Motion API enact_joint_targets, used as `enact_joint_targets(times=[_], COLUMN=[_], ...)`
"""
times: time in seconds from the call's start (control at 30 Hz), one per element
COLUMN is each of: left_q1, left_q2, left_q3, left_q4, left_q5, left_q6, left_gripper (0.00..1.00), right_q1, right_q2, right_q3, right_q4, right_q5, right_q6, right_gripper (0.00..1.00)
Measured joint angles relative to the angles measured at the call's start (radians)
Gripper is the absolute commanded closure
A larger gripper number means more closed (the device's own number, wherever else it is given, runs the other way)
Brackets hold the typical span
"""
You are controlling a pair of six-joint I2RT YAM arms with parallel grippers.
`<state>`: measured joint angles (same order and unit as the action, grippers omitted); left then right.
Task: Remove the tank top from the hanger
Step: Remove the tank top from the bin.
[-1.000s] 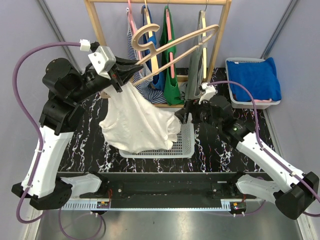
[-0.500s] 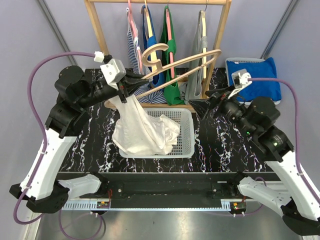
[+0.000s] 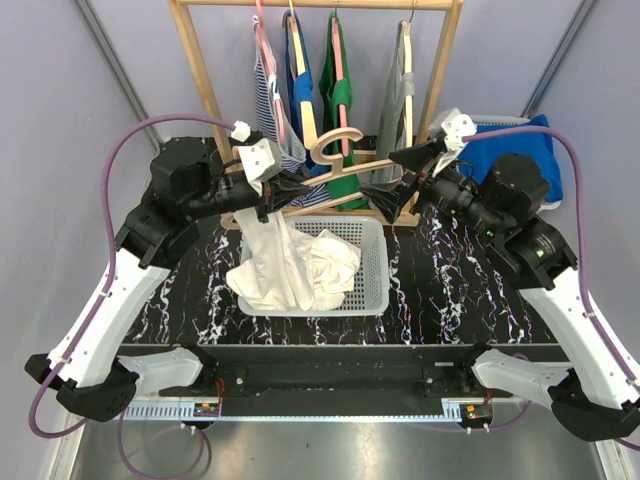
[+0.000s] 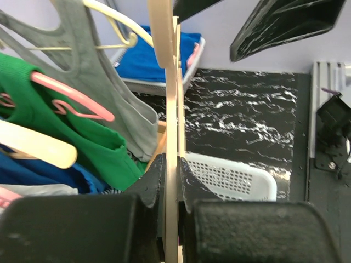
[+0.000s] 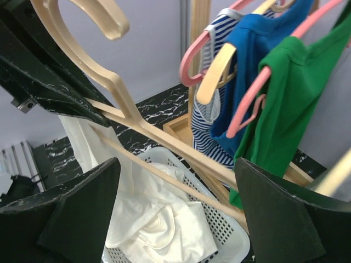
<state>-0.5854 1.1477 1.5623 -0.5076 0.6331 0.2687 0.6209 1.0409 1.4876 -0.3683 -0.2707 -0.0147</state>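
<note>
My left gripper point(image 3: 283, 190) is shut on the left end of a wooden hanger point(image 3: 345, 165), which shows edge-on between its jaws point(image 4: 171, 170) in the left wrist view. The white tank top point(image 3: 285, 262) hangs from that left end, right by the left gripper, and bunches in the white basket point(image 3: 372, 262) below. My right gripper point(image 3: 392, 180) is open at the hanger's right end. In the right wrist view the hanger's bars point(image 5: 164, 139) cross between its spread fingers point(image 5: 82, 211), above the tank top point(image 5: 156, 222); nothing is held.
A wooden rack point(image 3: 195, 60) behind carries striped, blue, green point(image 3: 342, 90) and grey tops on hangers, close to both grippers. A grey bin with blue cloth point(image 3: 520, 150) sits at the back right. The tabletop is black marble point(image 3: 440, 290).
The left gripper brought the hanger down and to the right, and the tank top sank into the basket. The right gripper rose from the basket's side to the hanger's right end.
</note>
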Motion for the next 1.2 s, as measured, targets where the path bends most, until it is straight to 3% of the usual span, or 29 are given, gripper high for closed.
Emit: enact_joint_targets(times=[0.43, 0.77, 0.97, 1.0, 1.1, 1.17, 1.2], left_q1=[-0.023, -0.053, -0.070, -0.072, -0.074, -0.075, -0.076], left_q2=[0.048, 0.071, 0.071, 0.071, 0.071, 0.071, 0.071], left_q3=[0.002, 0.047, 0.060, 0.060, 0.060, 0.060, 0.060], left_q4=[-0.023, -0.037, -0.037, -0.038, -0.039, -0.039, -0.039], left_q5=[0.094, 0.105, 0.105, 0.105, 0.103, 0.098, 0.097], left_q6=[0.020, 0.019, 0.019, 0.019, 0.019, 0.025, 0.029], left_gripper=[1.00, 1.00, 1.00, 1.00, 1.00, 0.88, 0.67], right_q1=[0.001, 0.002, 0.002, 0.002, 0.005, 0.011, 0.011], right_q2=[0.064, 0.086, 0.085, 0.082, 0.069, 0.059, 0.055], right_q3=[0.087, 0.066, 0.034, 0.026, 0.005, -0.005, -0.008], right_q4=[-0.003, 0.035, 0.088, 0.103, 0.131, 0.137, 0.140], right_q5=[-0.198, -0.274, -0.273, -0.272, -0.274, -0.270, -0.269], right_q6=[-0.094, -0.082, -0.059, -0.053, -0.034, -0.028, -0.030], right_gripper=[0.09, 0.21, 0.52, 0.63, 0.77, 0.81, 0.81])
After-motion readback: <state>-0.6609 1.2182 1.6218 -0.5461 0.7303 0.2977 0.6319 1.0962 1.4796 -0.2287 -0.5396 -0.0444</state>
